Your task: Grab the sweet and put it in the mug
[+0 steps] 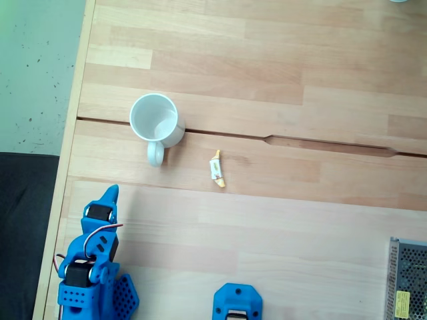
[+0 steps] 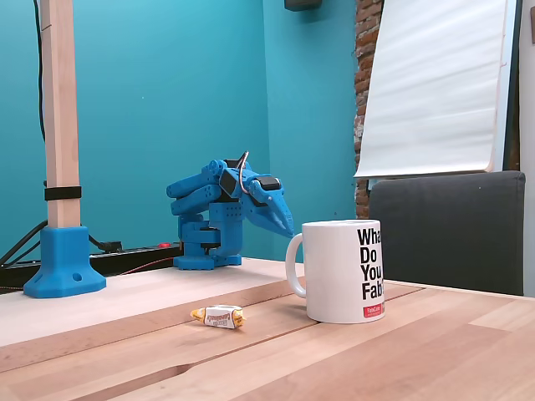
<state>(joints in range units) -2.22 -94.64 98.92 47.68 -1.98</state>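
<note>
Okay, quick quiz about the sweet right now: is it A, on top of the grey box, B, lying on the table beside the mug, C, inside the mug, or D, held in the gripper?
B: the sweet lies on the wooden table, apart from the mug.

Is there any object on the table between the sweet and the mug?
No. In the fixed view from above, only bare wooden table lies between the sweet and the mug; the two do not touch.

Mug (image 1: 155, 120): white, upright, seen upper left in a fixed view, handle turned toward the lower edge.
Sweet (image 1: 217, 169): white wrapper, yellow-orange ends, laid flat right of the mug, apart.
</note>
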